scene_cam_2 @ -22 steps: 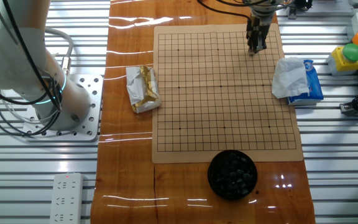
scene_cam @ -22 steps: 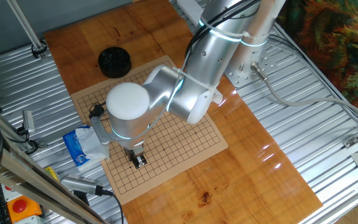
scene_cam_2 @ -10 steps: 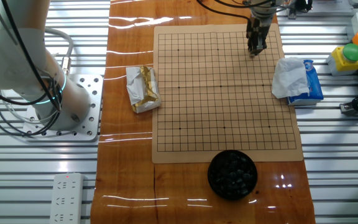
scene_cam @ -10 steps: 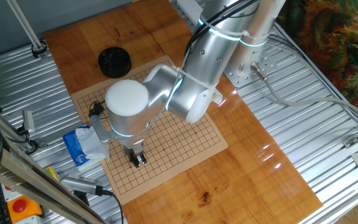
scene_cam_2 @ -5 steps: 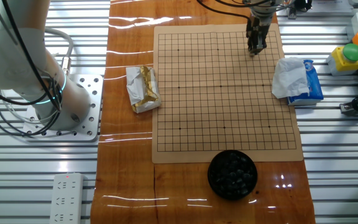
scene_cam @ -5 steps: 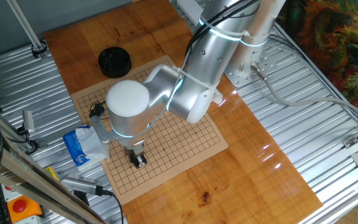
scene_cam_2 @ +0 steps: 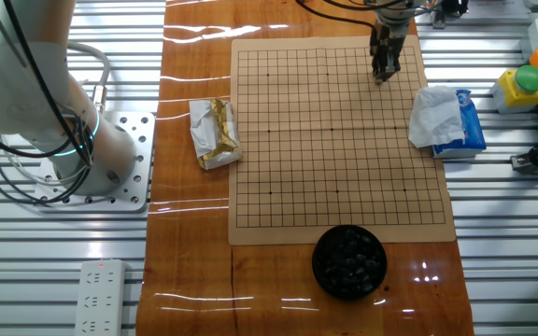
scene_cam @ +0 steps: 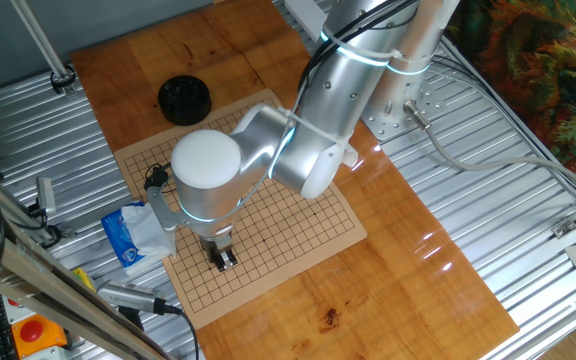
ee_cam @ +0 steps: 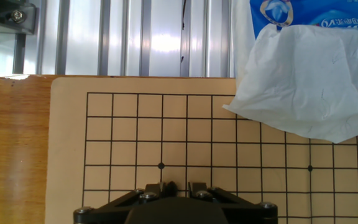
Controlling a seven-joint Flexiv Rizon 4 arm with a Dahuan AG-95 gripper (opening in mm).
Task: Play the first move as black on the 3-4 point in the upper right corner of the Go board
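Observation:
The Go board (scene_cam_2: 334, 140) lies flat on the wooden table, with no stones on the grid that shows. My gripper (scene_cam_2: 384, 75) points down at its upper right corner, fingertips well above the board (scene_cam: 308, 225). In the hand view the gripper (ee_cam: 175, 185) is just below the corner star point (ee_cam: 161, 166). A small black stone (ee_cam: 171, 186) sits against the left finger, and a light gap separates it from the right finger. The fingers hide the crossing under the stone, so I cannot tell whether it is the 3-4 point. The black bowl of stones (scene_cam_2: 348, 261) stands at the opposite board edge.
A tissue pack with a loose white tissue (scene_cam_2: 446, 119) overlaps the board's right edge close to the gripper (scene_cam: 225, 259). A crumpled gold wrapper (scene_cam_2: 215, 133) lies left of the board. A red and green button box (scene_cam_2: 521, 84) and a power strip (scene_cam_2: 101, 297) sit on the metal frame.

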